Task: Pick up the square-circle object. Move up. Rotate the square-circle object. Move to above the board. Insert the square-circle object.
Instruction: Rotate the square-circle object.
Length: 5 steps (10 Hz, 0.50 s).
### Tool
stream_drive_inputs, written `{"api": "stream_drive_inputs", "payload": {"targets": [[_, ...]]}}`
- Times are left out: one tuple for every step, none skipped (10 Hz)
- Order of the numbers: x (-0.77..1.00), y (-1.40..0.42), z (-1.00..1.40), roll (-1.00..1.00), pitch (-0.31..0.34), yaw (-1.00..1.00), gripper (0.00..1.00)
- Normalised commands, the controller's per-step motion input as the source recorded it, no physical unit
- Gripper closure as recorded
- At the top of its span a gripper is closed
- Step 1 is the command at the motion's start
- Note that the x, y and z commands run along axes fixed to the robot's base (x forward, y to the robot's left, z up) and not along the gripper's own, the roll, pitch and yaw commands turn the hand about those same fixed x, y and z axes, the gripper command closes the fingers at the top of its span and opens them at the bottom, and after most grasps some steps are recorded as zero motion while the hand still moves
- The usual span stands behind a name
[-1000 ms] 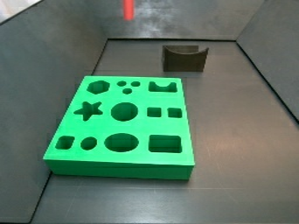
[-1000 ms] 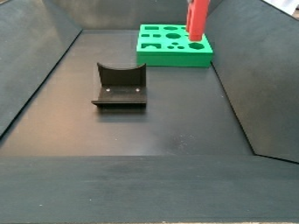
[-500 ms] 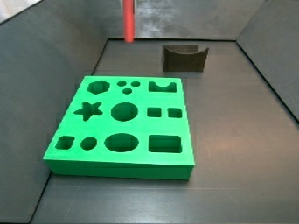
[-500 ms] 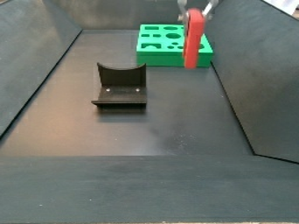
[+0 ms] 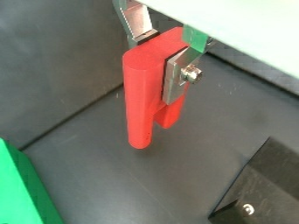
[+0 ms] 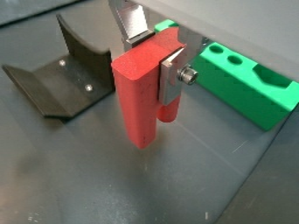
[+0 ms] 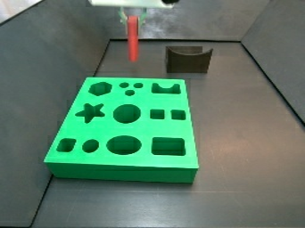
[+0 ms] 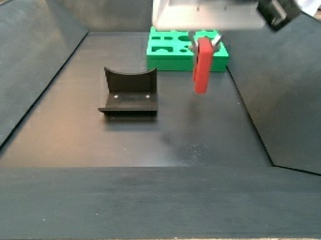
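Fixture [image 7: 188, 59] upright on dark floor near back wall, curved notch on top edge, base plate with screws visible in a wrist view [image 6: 59, 79].

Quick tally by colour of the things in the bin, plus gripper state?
Red: 1, the square-circle object, hanging upright off the floor, clamped in the gripper
Green: 1, the board, on the floor
Dark grey: 1, the notched block, beyond the board in a side view
Total: 3
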Motion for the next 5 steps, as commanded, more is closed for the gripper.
{"api": "stream_drive_inputs", "payload": {"targets": [[0.01, 0.02, -0.79, -0.15, -0.082, -0.03, 1.00], [0.01, 0.02, -0.63, -0.15, -0.079, -0.03, 1.00], [0.02, 0.02, -0.42, -0.16, -0.077, -0.03, 1.00], [0.02, 0.02, -0.27, -0.16, -0.073, -0.03, 1.00], [0.01, 0.02, -0.20, -0.16, -0.056, -0.03, 1.00]]}}
